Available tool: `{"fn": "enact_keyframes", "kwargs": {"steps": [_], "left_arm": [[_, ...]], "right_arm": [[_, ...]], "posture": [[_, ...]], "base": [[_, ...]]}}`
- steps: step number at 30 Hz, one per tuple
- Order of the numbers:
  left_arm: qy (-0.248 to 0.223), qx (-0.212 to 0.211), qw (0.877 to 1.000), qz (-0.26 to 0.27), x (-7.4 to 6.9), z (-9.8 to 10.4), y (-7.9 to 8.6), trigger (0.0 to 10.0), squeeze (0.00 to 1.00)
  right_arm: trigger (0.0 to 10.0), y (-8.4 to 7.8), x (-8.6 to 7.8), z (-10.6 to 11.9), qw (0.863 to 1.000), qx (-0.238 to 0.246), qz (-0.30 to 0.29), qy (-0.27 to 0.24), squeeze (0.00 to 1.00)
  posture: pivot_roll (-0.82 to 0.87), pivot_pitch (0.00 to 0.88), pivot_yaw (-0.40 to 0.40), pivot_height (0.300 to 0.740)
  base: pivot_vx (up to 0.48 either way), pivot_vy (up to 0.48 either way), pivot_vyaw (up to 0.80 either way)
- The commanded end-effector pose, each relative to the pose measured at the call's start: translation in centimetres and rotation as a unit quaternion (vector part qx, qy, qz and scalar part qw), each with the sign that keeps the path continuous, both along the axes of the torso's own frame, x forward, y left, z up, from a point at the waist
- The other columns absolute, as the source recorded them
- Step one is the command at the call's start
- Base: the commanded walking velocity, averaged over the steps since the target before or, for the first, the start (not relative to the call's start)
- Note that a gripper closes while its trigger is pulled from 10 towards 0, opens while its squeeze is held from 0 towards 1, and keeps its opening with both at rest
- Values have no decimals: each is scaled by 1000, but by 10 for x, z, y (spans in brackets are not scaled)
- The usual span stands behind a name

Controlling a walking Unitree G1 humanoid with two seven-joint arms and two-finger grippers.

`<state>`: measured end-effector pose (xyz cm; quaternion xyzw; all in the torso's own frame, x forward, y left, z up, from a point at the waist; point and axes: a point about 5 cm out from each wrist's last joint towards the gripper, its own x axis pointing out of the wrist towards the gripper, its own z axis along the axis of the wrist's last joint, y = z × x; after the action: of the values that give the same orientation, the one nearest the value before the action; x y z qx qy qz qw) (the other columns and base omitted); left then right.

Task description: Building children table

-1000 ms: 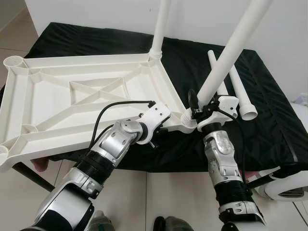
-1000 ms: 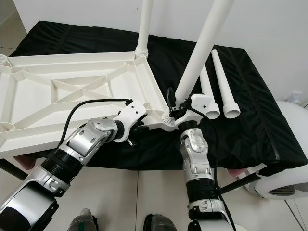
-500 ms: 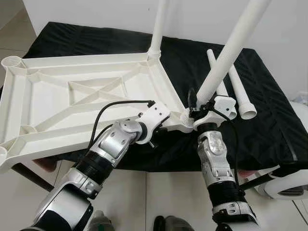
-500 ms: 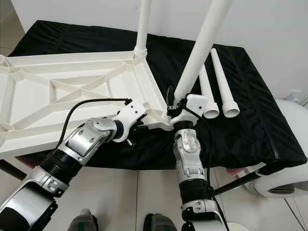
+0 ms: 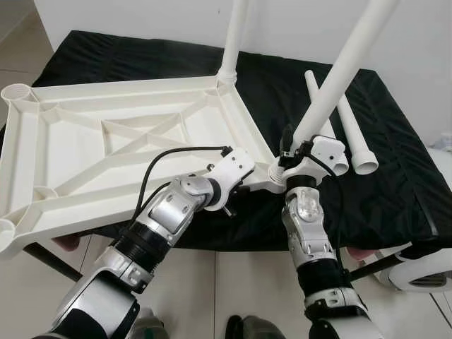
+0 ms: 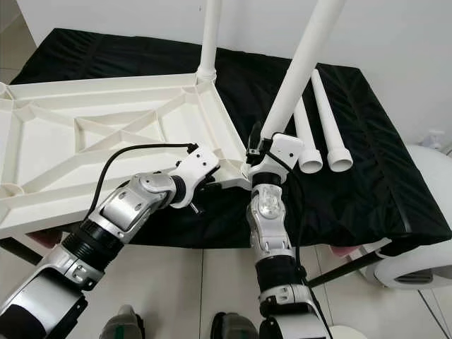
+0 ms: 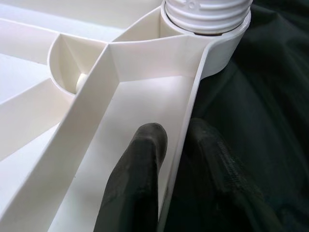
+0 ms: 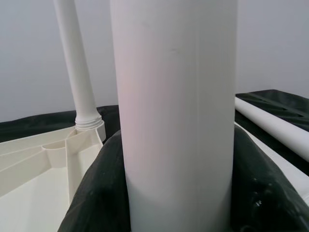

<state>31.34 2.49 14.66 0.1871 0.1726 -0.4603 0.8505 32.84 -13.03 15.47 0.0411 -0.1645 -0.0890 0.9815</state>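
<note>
Tabletop (image 5: 106, 152), ribbed underside up, lies across the left and centre of the frame on a black cloth (image 5: 395, 176), so that its corner sockets face upward to receive legs; its left part overhangs the cloth's edge.

Far leg (image 5: 233, 39) stands upright in the upper-centre corner socket, already seated, judging by its collar flush with the rim.

Near leg (image 5: 335, 74) rises at a slant from the centre toward the upper right; its threaded end sits in the near-right corner socket (image 7: 205, 29), but the tilt suggests it is not yet fully home.

Right gripper (image 5: 293, 145), just right of centre, is clenched around the near leg low on its shaft, close to the socket; a low hold probably gives the best control for turning or pressing the leg in; the right wrist view shows the black fingers (image 8: 96, 193) wrapping both sides of the shaft.

Left gripper (image 7: 169, 164), centre of the frame, pinches the tabletop's outer wall just beside that socket, one finger inside the rim and one outside; this likely braces the tabletop against the twisting load.

Two spare legs (image 5: 353, 131) lie side by side on the cloth at upper right, near the right arm, presumably staged for the two open sockets on the left.
</note>
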Motion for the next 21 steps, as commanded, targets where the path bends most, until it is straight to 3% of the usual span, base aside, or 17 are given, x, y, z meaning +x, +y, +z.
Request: {"fn": "enact_keyframes", "kwargs": {"steps": [1, 12, 21], "left_arm": [[-39, -22, 998, -43, -2, 26, -6, 10000, 0], [-41, -22, 998, -44, -3, 27, -5, 10000, 0], [-43, -24, 998, -48, -3, 29, -6, 10000, 0]], "right_arm": [[10000, -33, -8, -42, 992, 2, -80, 94, 0], [10000, -33, -15, -52, 993, -10, -63, 99, 0], [10000, -45, -31, -61, 995, -32, -50, 81, 0]], "posture": [[86, 80, -79, 740], [78, 78, -79, 740], [67, 73, -73, 740]], "base": [[0, 0, 0], [0, 0, 0], [0, 0, 0]]}}
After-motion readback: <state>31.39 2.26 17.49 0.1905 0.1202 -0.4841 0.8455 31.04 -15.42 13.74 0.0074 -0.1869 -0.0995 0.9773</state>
